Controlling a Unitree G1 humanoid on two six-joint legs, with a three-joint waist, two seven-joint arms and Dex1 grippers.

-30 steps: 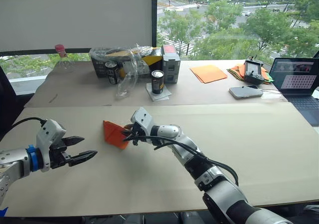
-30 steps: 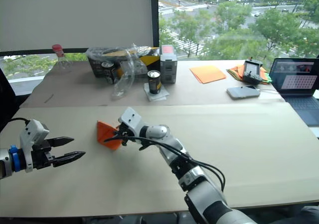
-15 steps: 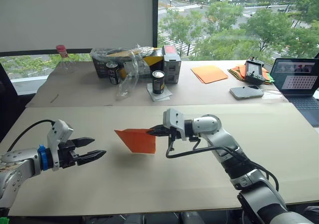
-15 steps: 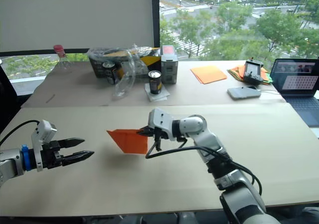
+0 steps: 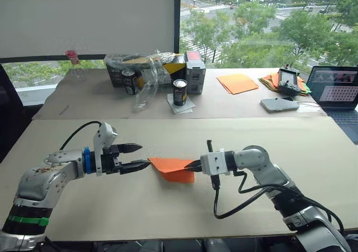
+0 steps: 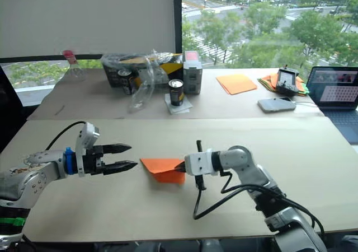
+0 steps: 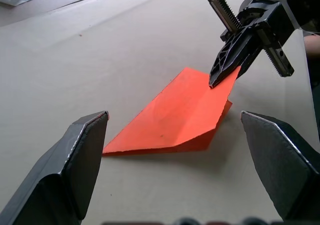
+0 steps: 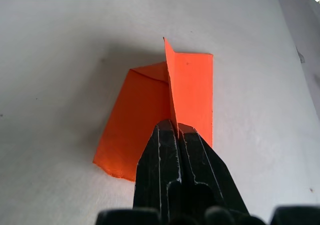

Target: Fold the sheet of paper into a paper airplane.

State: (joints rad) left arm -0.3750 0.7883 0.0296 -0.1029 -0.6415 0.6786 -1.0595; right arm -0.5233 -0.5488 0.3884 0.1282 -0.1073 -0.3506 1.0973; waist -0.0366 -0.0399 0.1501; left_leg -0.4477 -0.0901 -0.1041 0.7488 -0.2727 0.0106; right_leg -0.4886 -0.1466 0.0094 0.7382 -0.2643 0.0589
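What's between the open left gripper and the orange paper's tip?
Nothing visible. The left gripper is open, facing the pointed end of the sheet of paper across bare table. The right gripper pinches the far end.

The near table is a wide, plain beige surface. A second table butts against its far edge. Along that one's far edge stand a clear bottle with a pink cap, a black box under crumpled clear plastic, a grey carton and two dark cans, one on a white napkin. Toward its right edge lie pale orange sheets, a multicoloured paper pile, a phone and a laptop.
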